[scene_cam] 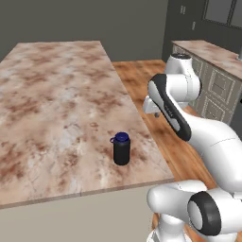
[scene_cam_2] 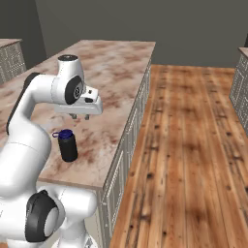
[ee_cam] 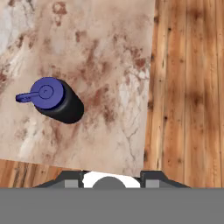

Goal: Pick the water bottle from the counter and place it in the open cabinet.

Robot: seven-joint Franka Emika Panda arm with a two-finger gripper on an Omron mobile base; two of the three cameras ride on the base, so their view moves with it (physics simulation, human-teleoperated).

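While the bottle (scene_cam: 121, 149) stands upright near the counter's (scene_cam: 56, 94) front right corner, we see bare marble all around it; our gripper (scene_cam_2: 80, 116) hangs above, apart from it, holding nothing, its opening unclear.

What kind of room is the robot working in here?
Most likely a rendered kitchen: a wide marble island counter holding a small water bottle, grey panelled drawers under a second marble top along the wall, and a wooden plank floor.
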